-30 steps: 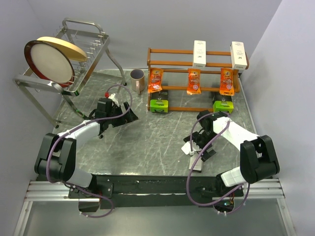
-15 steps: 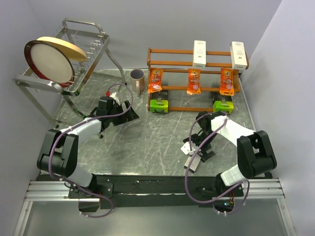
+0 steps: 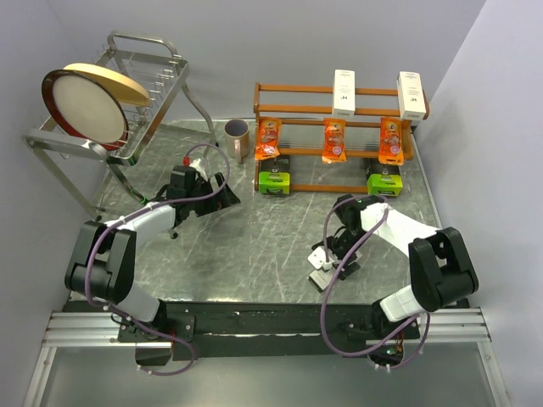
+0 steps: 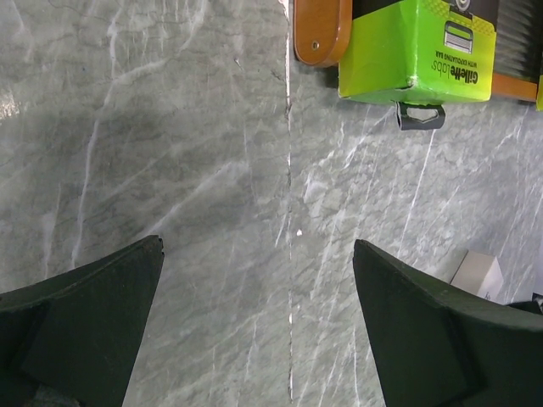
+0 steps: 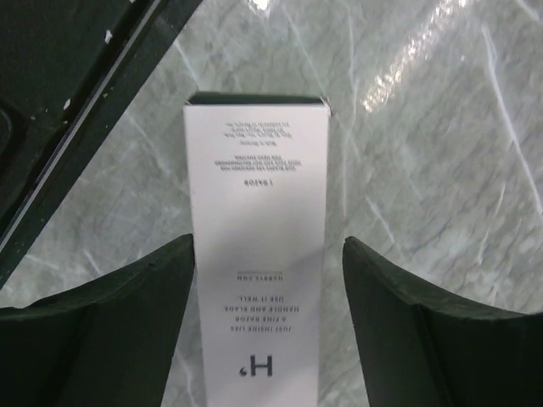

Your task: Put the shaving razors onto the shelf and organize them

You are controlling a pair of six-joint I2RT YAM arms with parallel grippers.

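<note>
While left fingers (image 4: 85,314) gape near GilletteLabs pack (image 4: 407,51), right fingers (image 5: 102,331) straddle H' box (image 5: 259,254), unclamped.

Three white boxes (image 3: 344,91), three orange packets (image 3: 333,140), two green packs (image 3: 275,181).

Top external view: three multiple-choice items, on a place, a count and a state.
1. The white box off the shelf lies: A on the table between the fingers of the right gripper; B on the top rail; C on the bottom tier.
2. Orange packets on the shelf: A two; B three; C five.
3. The left gripper is: A shut on the box; B open, holding nothing; C shut, empty.
A: right wrist view shows it there. B: three line the middle tier. B: fingers apart, nothing between.
</note>
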